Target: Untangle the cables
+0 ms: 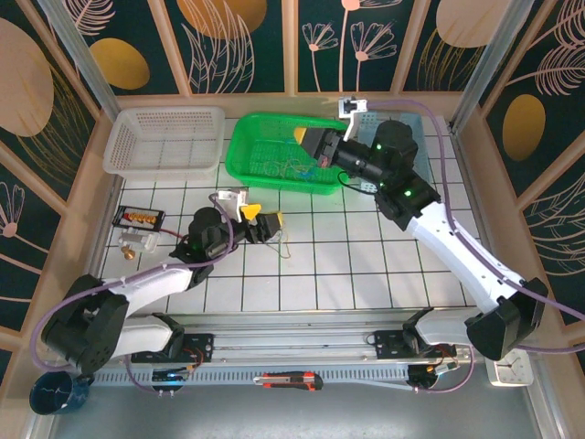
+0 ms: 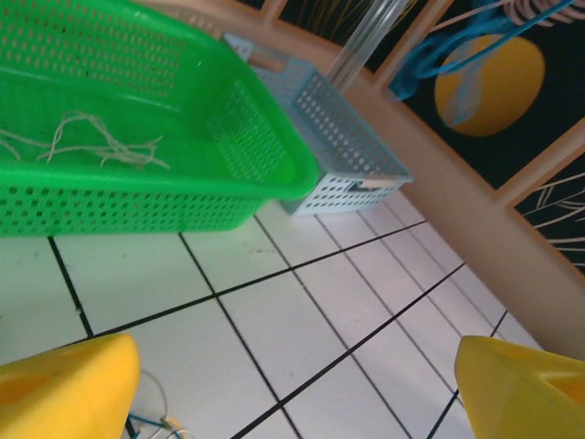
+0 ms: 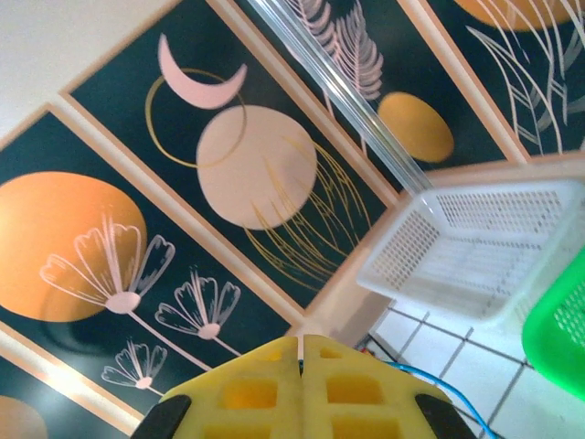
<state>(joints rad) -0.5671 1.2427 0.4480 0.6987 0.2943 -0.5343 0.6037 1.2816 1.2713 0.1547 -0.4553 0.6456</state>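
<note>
Cables [image 2: 101, 146] not untangled yet: most sit bunched in green basket [image 1: 245, 137], frame top centre. Right gripper [image 1: 303, 139] above it, fingers pressed together, blue strand [image 3: 448, 389] trailing out, likely pinched. Left gripper [image 1: 267, 225], centre-left, gapes wide and empty, loose strand [image 2: 164, 416] beside it.

The white tiled table [image 1: 366, 265] carries three baskets along its far edge: a white basket [image 1: 164, 112] at the left, a green basket [image 1: 274, 186] in the middle and a pale blue basket [image 2: 338, 151] just beside it on the right. Near the left edge lie a small black tray [image 1: 138, 218] and a little brass-coloured piece [image 1: 133, 242]. A few thin cables [image 1: 284, 241] rest on the tiles nearer than the green basket.
</note>
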